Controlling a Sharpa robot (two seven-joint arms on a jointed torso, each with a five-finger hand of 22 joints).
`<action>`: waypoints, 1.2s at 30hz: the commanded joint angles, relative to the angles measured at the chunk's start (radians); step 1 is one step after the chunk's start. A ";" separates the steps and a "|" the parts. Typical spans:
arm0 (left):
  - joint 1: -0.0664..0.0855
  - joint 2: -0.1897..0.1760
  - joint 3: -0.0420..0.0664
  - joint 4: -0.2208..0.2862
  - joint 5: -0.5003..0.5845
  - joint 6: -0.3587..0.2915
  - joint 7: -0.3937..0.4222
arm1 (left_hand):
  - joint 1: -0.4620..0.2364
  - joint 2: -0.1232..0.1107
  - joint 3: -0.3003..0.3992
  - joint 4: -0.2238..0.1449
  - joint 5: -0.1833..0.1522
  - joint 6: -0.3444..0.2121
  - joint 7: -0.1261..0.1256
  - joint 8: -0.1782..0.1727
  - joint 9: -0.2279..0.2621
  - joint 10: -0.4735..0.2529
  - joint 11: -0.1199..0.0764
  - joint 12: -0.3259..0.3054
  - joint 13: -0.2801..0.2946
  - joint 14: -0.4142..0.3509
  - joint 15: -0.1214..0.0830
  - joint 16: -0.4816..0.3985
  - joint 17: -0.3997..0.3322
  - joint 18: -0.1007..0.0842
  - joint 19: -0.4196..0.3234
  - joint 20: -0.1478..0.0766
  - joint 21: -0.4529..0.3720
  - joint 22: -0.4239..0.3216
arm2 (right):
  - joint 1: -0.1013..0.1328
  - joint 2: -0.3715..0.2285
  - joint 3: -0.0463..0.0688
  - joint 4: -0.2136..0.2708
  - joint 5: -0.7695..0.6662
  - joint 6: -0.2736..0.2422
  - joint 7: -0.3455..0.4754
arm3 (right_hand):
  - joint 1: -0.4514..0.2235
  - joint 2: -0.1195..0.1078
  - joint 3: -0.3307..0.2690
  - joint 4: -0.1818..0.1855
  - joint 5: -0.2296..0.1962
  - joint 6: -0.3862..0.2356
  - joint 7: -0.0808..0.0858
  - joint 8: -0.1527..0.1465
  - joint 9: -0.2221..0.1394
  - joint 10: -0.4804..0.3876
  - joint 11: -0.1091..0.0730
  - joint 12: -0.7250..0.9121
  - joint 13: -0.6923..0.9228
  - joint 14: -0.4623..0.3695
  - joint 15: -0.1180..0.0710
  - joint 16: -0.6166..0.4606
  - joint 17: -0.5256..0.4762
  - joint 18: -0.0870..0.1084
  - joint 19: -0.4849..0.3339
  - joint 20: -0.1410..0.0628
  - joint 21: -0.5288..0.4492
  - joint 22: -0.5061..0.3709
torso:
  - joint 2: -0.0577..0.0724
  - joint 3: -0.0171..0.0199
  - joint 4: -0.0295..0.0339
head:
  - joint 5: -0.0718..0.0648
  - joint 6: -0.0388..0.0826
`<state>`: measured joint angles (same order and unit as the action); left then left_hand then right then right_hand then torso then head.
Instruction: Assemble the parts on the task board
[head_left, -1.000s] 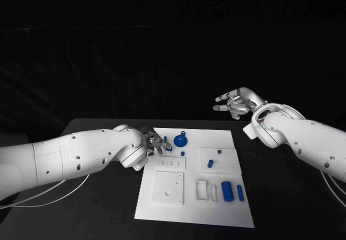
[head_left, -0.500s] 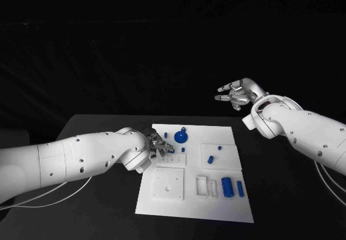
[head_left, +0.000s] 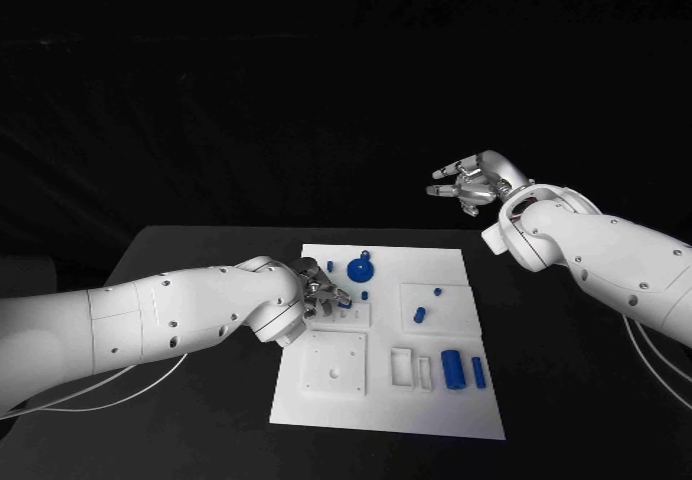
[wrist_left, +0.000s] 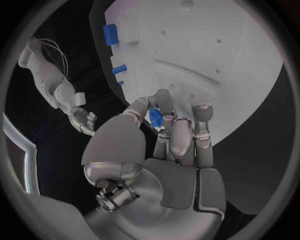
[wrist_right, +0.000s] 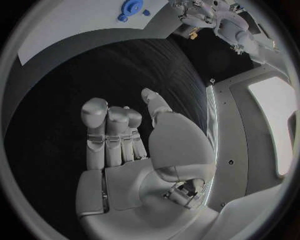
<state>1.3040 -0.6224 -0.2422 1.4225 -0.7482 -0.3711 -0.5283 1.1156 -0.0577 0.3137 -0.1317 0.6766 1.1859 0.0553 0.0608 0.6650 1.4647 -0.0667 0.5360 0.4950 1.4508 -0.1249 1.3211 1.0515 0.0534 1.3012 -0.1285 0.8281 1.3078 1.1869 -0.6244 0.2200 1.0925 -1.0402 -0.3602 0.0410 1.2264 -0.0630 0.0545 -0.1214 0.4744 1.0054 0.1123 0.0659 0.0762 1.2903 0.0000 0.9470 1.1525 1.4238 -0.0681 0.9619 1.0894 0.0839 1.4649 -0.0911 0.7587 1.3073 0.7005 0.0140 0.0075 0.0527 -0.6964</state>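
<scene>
Left hand (wrist_left: 164, 145) pinched what looked like a small blue part (wrist_left: 155, 117) over the task board (head_left: 433, 400); right hand (head_left: 472, 186) hung empty, fingers loosely apart.

I see my left hand (head_left: 320, 296) low over the task board (head_left: 389, 420) near its far-left corner, blocking it | blue parts (head_left: 462, 371) stand along the right side | bare table (head_left: 202, 250) on the left | right hand (head_left: 470, 186) raised well beyond the far edge
</scene>
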 joint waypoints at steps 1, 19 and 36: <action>-0.001 0.005 0.001 -0.002 -0.031 0.037 -0.007 | 0.006 0.008 0.043 -0.046 0.004 0.091 -0.074 0.006 0.307 0.048 -0.008 0.006 -0.005 0.006 0.001 0.008 0.002 0.015 0.009 0.002 -0.009 0.037 | 0.001 0.002 0.001 -0.002 -0.005 0.011 0.002 | -0.008 0.000 0.002 0.003 0.006 0.006 -0.001 -0.003 -0.001 -0.005 -0.002 -0.006 -0.001 0.000 -0.001 -0.006 0.000 0.010 0.025 0.004 -0.006 0.090 | 0.000 -0.0004 0.0003 | 0.002 -0.005; -0.002 -0.004 0.001 -0.004 -0.023 0.094 -0.029 | -0.003 0.010 0.044 -0.048 0.010 0.101 -0.077 0.007 0.321 0.049 -0.008 0.016 -0.011 0.008 0.004 0.014 0.011 0.016 0.011 0.007 -0.018 0.046 | 0.001 0.007 0.001 -0.009 -0.009 0.021 -0.003 | -0.008 0.000 0.002 0.003 0.006 0.006 -0.001 -0.003 -0.001 -0.005 -0.002 -0.006 -0.001 0.000 -0.001 -0.006 0.000 0.010 0.025 0.004 -0.006 0.090 | 0.000 -0.0006 0.0010 | 0.006 -0.015; -0.002 -0.006 0.001 -0.009 -0.016 0.118 -0.036 | -0.011 0.014 0.044 -0.050 0.008 0.103 -0.079 0.007 0.334 0.049 -0.009 0.020 -0.016 0.008 0.005 0.016 0.014 0.016 0.010 0.009 -0.026 0.047 | 0.001 0.014 0.001 -0.016 -0.010 0.028 -0.003 | -0.008 0.000 0.002 0.003 0.006 0.006 -0.001 -0.003 -0.001 -0.005 -0.002 -0.006 -0.001 0.000 -0.001 -0.006 0.000 0.010 0.025 0.004 -0.006 0.090 | 0.000 0.0002 0.0003 | 0.007 -0.017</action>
<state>1.3039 -0.6288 -0.2398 1.4130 -0.7708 -0.2809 -0.5563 1.1065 -0.0485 0.3141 -0.1350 0.6858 1.1860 0.0555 0.0643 0.6660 1.4684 -0.0674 0.5529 0.4809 1.4543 -0.1212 1.3321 1.0647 0.0533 1.3082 -0.1215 0.8091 1.3074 1.1872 -0.6124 0.2201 1.0767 -1.0425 -0.3478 0.0358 1.2265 -0.0631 0.0544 -0.1214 0.4774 1.0053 0.1123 0.0658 0.0763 1.2903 0.0000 0.9470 1.1526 1.4238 -0.0681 0.9620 1.0894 0.0835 1.4649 -0.0911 0.7587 1.3073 0.7005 0.0140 0.0081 0.0593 -0.7135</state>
